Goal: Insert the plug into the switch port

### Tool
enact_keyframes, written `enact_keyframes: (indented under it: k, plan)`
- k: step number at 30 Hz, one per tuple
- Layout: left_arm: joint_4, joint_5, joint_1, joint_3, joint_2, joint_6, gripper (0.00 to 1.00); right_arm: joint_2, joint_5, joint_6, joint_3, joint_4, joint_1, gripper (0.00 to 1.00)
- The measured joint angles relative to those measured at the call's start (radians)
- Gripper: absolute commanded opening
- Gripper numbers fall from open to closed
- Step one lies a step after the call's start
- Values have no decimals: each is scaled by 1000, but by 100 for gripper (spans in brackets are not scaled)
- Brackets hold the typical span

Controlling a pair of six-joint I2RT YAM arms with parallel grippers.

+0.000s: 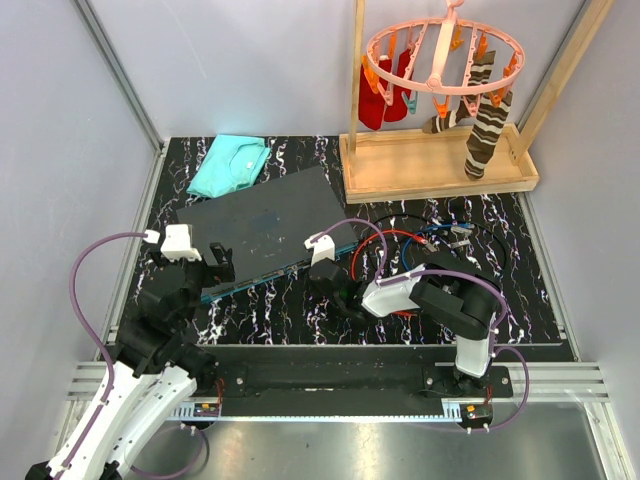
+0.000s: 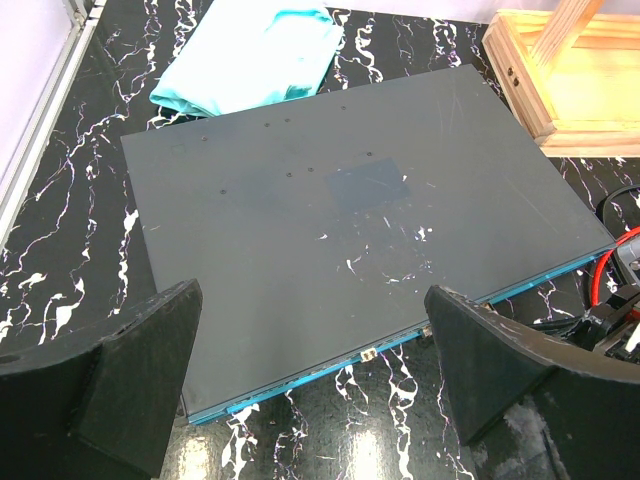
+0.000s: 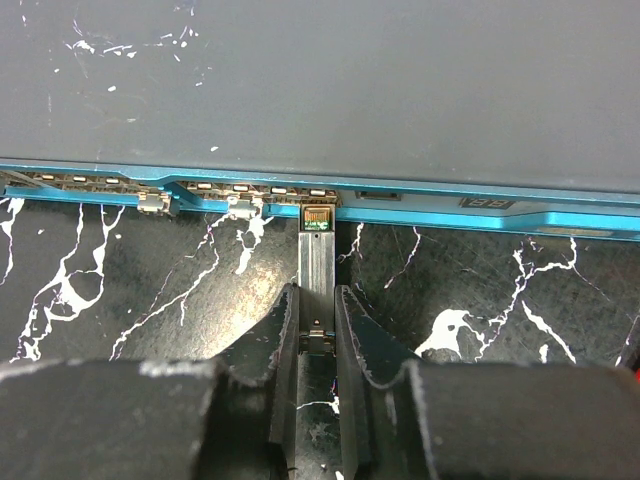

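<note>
Gripping the plug, your right claw needs a push toward 12 o'clock into the switch; left claw released.

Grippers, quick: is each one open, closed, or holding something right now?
Left gripper: open, holding nothing, above the switch.
Right gripper: closed on the plug, its tip at the switch's blue edge.

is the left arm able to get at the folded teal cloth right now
Probably yes: the open left claw hovers at the flat dark grey switch box, and only that low box lies before the folded teal cloth.
</note>
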Motion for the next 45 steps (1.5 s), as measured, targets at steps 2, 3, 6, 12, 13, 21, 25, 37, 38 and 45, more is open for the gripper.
enact_keyframes:
  k: [2, 3, 6, 12, 13, 21, 25, 37, 38, 45]
  plan:
    - [0, 0, 0, 0, 0, 0, 99, -2, 0, -5, 0, 0, 0, 0]
    - [0, 0, 0, 0, 0, 0, 99, -3, 0, -7, 0, -1, 0, 0]
    - [0, 0, 0, 0, 0, 0, 99, -6, 0, -14, 0, -3, 0, 0]
    - [0, 0, 0, 0, 0, 0, 99, -11, 1, -17, 0, -5, 0, 0]
    - [0, 0, 0, 0, 0, 0, 99, -11, 1, -17, 0, -5, 0, 0]
    - [0, 0, 0, 0, 0, 0, 99, -14, 0, -18, 0, -6, -1, 0]
    - [0, 0, 0, 0, 0, 0, 99, -24, 1, -21, 0, -11, -2, 0]
    - [0, 0, 0, 0, 0, 0, 99, -34, 3, -32, 1, -10, -4, 0]
    - [0, 0, 0, 0, 0, 0, 99, -33, 3, -31, 1, -10, -4, 0]
    - [0, 0, 0, 0, 0, 0, 99, -13, 4, -32, 1, 0, -4, 0]
